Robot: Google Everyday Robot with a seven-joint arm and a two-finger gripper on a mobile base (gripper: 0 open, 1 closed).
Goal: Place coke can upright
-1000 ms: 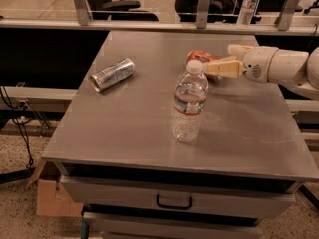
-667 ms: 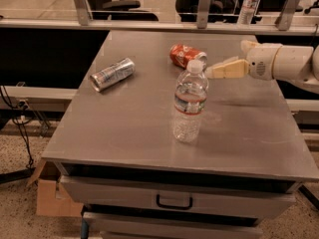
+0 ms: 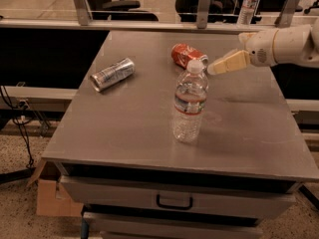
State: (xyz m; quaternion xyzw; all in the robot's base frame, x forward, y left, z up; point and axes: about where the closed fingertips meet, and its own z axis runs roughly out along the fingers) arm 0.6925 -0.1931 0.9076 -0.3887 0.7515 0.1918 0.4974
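Coke can (image 3: 187, 55) lies on its side just behind the water bottle (image 3: 189, 107), so it has not yet been stood up. Gripper (image 3: 214, 68) hovers behind and to the right of the bottle, near the can but apart from it, holding nothing; it is spread wide open. Step in hand, as judged: approach for a grasp. Next move needs a grip on the can without bumping the bottle.

High front view, pincer (image 3: 213, 68) upper-right
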